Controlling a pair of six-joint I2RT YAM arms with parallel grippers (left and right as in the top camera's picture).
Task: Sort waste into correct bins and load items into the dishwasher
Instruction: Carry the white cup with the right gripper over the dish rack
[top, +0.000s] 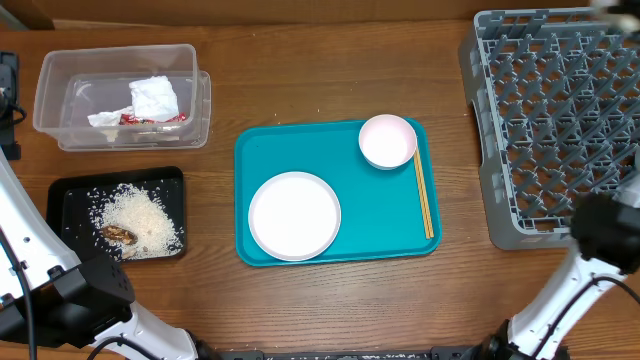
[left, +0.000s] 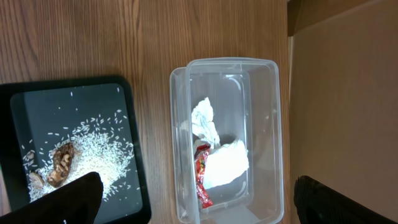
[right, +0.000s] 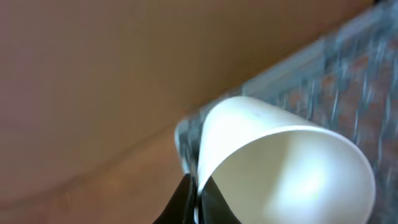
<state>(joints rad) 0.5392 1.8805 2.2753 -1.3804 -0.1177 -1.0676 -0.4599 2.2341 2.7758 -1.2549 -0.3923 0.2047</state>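
My left gripper (left: 196, 200) is open and empty, hovering above the near end of the clear tub (top: 55, 125), which also shows in the left wrist view (left: 273, 124). The tub holds a crumpled white napkin (top: 155, 97) and a red wrapper (top: 150, 119). The black tray (top: 65, 192) holds rice grains (top: 140, 215) and a brown scrap (top: 120, 234). My right gripper (right: 198, 200) is shut on the rim of a white bowl (right: 292, 168), held above the grey dish rack (top: 560, 120). On the teal tray (top: 385, 215) lie a white plate (top: 294, 215), a white bowl (top: 387, 141) and chopsticks (top: 424, 195).
The rack's corner shows blurred behind the held bowl in the right wrist view (right: 348, 68). A brown cardboard surface (left: 348, 93) stands beyond the tub. Both arm bases sit at the table's front edge.
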